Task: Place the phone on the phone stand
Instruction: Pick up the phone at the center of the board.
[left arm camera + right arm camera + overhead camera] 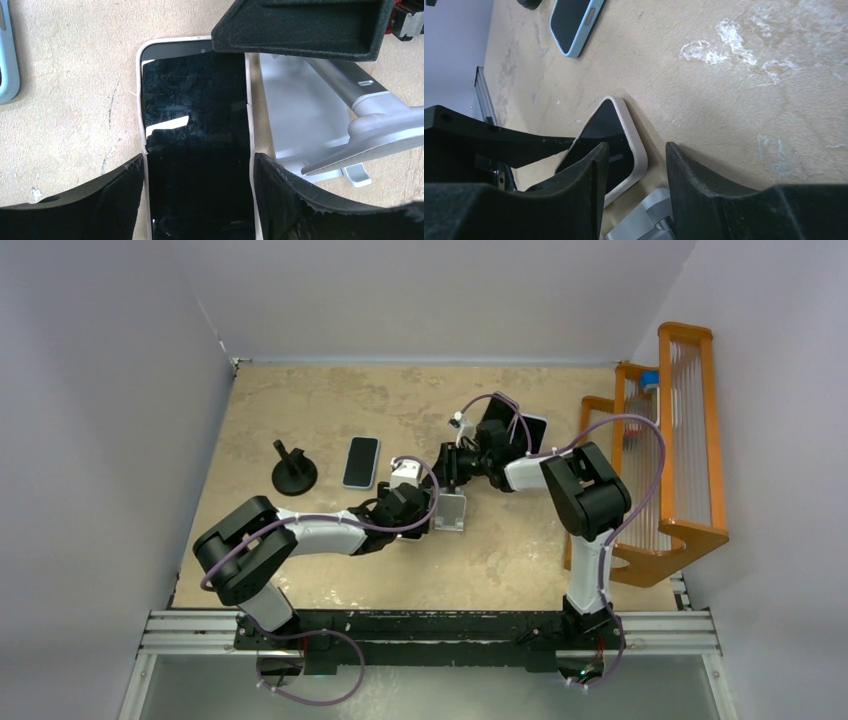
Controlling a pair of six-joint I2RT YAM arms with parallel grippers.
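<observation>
White-cased phone (195, 125) sits clamped across its width in your left gripper (199, 160), long axis pointing away. Silver stand (300, 115) is just beside it, rightward. Your right gripper (638, 150) hovers part-open at its far corner.

Glossy-screened phone (195, 125), matt silver metal stand (300, 125)

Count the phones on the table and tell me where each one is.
4. The blue-cased phone lies left of centre; the white-cased phone is in the left gripper; two more likely phones lie right of centre, partly hidden by the right arm.
</observation>
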